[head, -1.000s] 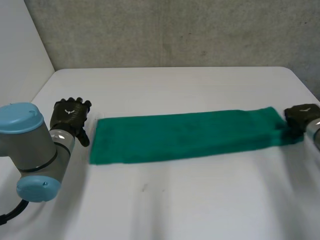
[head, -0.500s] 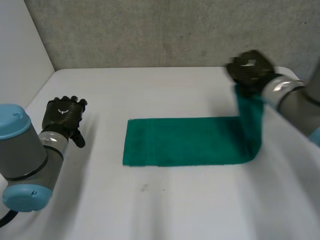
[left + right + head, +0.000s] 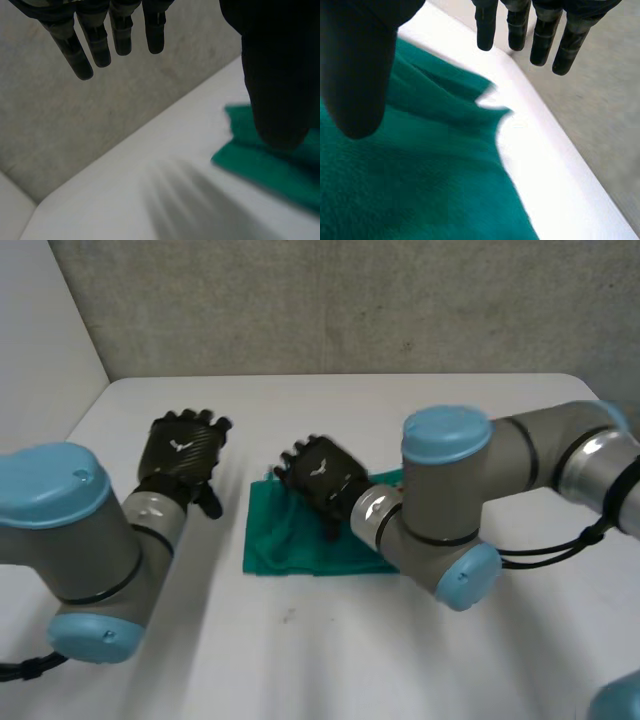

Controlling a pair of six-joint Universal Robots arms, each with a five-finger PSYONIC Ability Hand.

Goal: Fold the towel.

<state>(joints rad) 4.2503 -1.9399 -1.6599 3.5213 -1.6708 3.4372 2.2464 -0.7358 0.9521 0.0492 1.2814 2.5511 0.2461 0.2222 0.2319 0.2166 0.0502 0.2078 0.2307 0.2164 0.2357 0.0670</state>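
The green towel [image 3: 288, 540] lies doubled over on the white table [image 3: 330, 660], its right part hidden under my right arm. My right hand [image 3: 322, 480] hovers over the towel's left half, open, fingers [image 3: 540, 35] straight and apart from the thumb, with nothing between them; rumpled green towel [image 3: 420, 175] lies under its palm. My left hand [image 3: 185, 452] is open just left of the towel, not touching it. In the left wrist view its fingers [image 3: 100, 45] are straight, and a towel corner [image 3: 270, 165] lies beside the thumb.
A grey wall [image 3: 330, 300] runs along the table's far edge, with a pale side wall [image 3: 40, 340] at the left. My right arm's elbow [image 3: 450, 500] lies across the table to the right of the towel.
My right hand carried the towel's right end over to the left, doubling the towel, and let it go. My left hand moved right, closer to the towel.
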